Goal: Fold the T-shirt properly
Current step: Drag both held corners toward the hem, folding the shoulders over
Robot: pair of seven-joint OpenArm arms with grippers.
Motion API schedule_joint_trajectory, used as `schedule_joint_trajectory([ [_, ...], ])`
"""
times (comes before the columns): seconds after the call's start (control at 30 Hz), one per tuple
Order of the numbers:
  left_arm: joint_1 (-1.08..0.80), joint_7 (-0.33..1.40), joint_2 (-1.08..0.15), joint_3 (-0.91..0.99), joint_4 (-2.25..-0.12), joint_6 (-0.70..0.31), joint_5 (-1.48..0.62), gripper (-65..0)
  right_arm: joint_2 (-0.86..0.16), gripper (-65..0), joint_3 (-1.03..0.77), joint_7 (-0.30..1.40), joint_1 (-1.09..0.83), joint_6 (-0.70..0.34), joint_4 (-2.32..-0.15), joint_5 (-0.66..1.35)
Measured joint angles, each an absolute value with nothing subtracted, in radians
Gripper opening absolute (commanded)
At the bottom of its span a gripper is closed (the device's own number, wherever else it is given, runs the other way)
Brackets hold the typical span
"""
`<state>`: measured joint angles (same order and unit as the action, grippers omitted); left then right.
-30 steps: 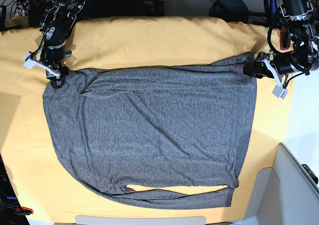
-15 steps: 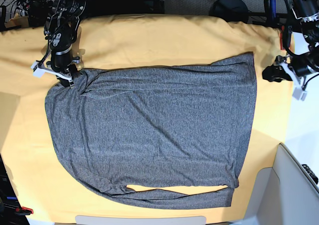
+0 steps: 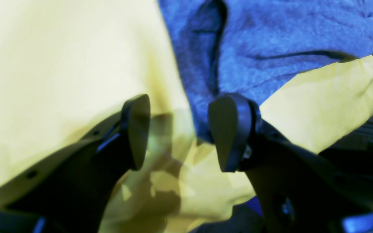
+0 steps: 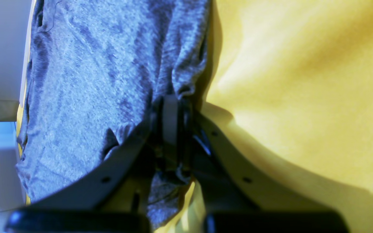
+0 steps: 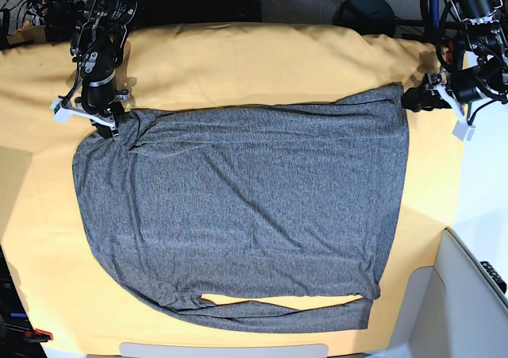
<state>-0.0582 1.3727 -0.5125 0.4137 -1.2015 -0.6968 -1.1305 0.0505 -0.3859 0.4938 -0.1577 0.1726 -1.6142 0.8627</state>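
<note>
two grippers stood at the t-shirt (image 5: 238,215) corners: right gripper (image 4: 173,129) clenched on cloth for folding, left gripper (image 3: 178,132) released beside it.

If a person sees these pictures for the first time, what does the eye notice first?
First comes the large dark grey T-shirt, spread across the yellow-orange cloth and filling most of the base view. Next, the right gripper is shut on the shirt's far corner on that view's left, while the left gripper stands open at the opposite corner.
</note>
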Motion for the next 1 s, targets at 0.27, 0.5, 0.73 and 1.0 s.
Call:
schedule_joint_trajectory([
  [0.27, -0.043, 1.362, -0.464, 0.387, -1.205, -0.701, -1.151, -32.5, 0.051, -65.0, -0.385, 0.494, -0.158, 0.173, -1.615, 0.863],
  [0.5, -0.028, 1.361, -0.446, 0.383, -1.205, -0.701, -1.148, -32.7, 0.051, -65.0, -0.385, 0.493, -0.163, 0.171, -1.615, 0.863],
  [0.73, -0.028, 1.36, -0.446, 0.383, -1.205, -0.701, -1.148, -34.9, 0.05, -65.0, -0.384, 0.493, -0.166, 0.165, -1.615, 0.862],
  [1.0, -0.034, 1.365, -0.43, 0.383, -1.204, -0.7, -1.135, -58.1, 0.049, -65.0, -0.383, 0.493, -0.169, 0.165, -1.615, 0.862],
])
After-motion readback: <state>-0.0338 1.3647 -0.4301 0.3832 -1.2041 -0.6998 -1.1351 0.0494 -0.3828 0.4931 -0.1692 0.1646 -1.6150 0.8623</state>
